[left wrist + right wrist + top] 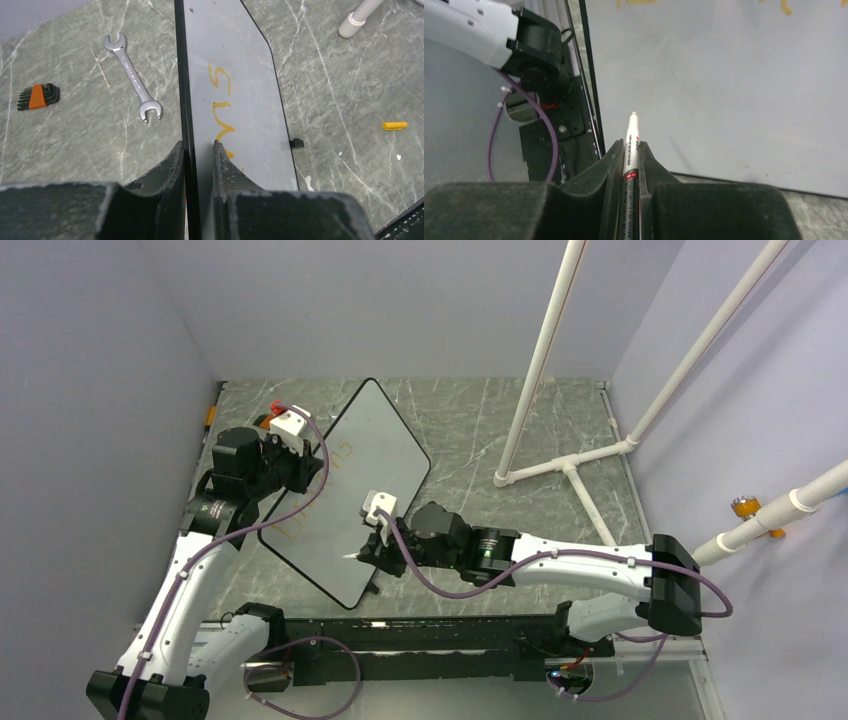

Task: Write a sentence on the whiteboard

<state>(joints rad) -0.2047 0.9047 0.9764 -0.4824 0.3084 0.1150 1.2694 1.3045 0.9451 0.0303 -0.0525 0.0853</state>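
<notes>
One stiff, probably light, slick-faced whiteboard stood tilted near the surface's left edge, pinched at its rim, likely the surest hold, by the left end effector, while the right end effector clamped a marker pointed at its blank area.

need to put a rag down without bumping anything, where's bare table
Barest: the table between the whiteboard and the white pipe frame, though a small yellow cap lies on that side. Crowded: left of the board, where the wrench, hex keys and left gripper sit; the right gripper with its marker crowds the board's near edge.
</notes>
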